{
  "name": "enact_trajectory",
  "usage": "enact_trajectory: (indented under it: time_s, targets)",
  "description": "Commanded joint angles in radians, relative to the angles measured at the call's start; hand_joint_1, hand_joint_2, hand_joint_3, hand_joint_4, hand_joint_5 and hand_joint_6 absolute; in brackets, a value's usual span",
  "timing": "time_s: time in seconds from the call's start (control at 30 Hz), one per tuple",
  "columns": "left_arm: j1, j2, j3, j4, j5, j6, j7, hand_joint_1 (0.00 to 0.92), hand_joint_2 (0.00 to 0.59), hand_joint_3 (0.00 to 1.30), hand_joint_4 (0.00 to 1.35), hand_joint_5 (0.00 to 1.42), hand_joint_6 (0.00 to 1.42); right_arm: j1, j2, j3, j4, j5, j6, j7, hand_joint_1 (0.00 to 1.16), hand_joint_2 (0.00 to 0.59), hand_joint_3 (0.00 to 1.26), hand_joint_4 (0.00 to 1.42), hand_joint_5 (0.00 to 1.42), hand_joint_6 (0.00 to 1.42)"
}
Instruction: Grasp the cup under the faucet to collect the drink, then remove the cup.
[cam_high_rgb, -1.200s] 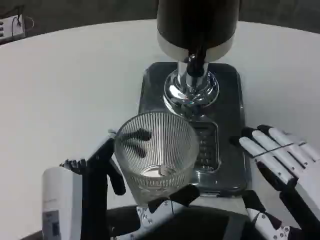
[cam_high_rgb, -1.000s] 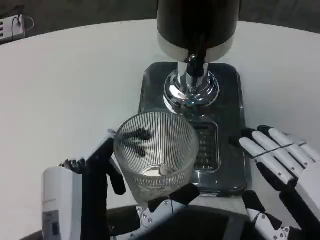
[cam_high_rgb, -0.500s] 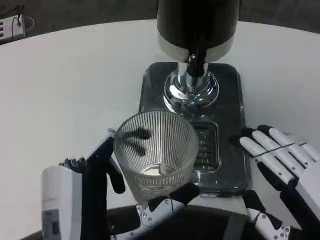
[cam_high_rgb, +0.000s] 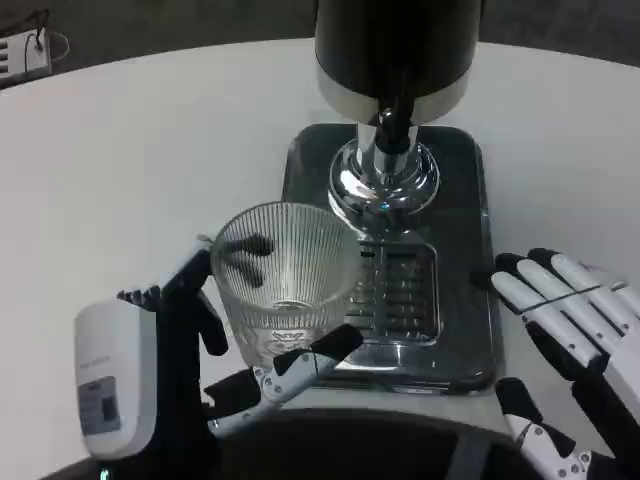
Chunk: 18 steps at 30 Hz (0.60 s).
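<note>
We hold the ribbed glass cup (cam_high_rgb: 285, 285) in our left hand (cam_high_rgb: 190, 350), with fingers on its left side and thumb across its near side. The cup is at the near left corner of the dispenser's dark tray (cam_high_rgb: 455, 180), not under the faucet (cam_high_rgb: 392, 125), which is farther and to the right. The cup looks empty, so we judge that the collecting is not yet done.

Our right hand (cam_high_rgb: 570, 320) is open, fingers stretched, beside the right edge of the tray on the white counter (cam_high_rgb: 150, 150), and holds nothing.

To do this step well, we should keep the cup upright and bring it far and right over the drain grille (cam_high_rgb: 400, 290), until its mouth is directly below the faucet. The grip must be firm, because ribbed glass can slip.
</note>
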<state>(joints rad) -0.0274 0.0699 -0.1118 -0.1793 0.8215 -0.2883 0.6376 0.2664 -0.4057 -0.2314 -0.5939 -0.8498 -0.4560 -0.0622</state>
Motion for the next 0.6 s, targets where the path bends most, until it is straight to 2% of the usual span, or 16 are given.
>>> enact_trajectory:
  time_s: [0.03,0.3,0.6]
  targets:
    - [-0.076,0.01,0.015,0.086,0.007,0.01,0.055,0.777,0.0,1.02,1.13,1.17,1.4,0.012,-0.008,-0.02,-0.014,0.017,0.003,-0.008,0.13,0.56,0.14,0.1,0.09,0.16]
    - [-0.243,0.041,0.013,0.314,0.006,0.033,0.121,0.774,0.0,1.02,1.13,1.17,1.4,0.018,-0.016,-0.043,-0.007,0.035,0.001,-0.009,0.13,0.56,0.14,0.1,0.09,0.16]
    - [-0.411,0.049,-0.042,0.562,0.002,0.044,0.173,0.774,0.0,1.02,1.13,1.16,1.38,0.026,-0.013,-0.054,0.0,0.046,-0.002,-0.017,0.13,0.56,0.14,0.1,0.09,0.16]
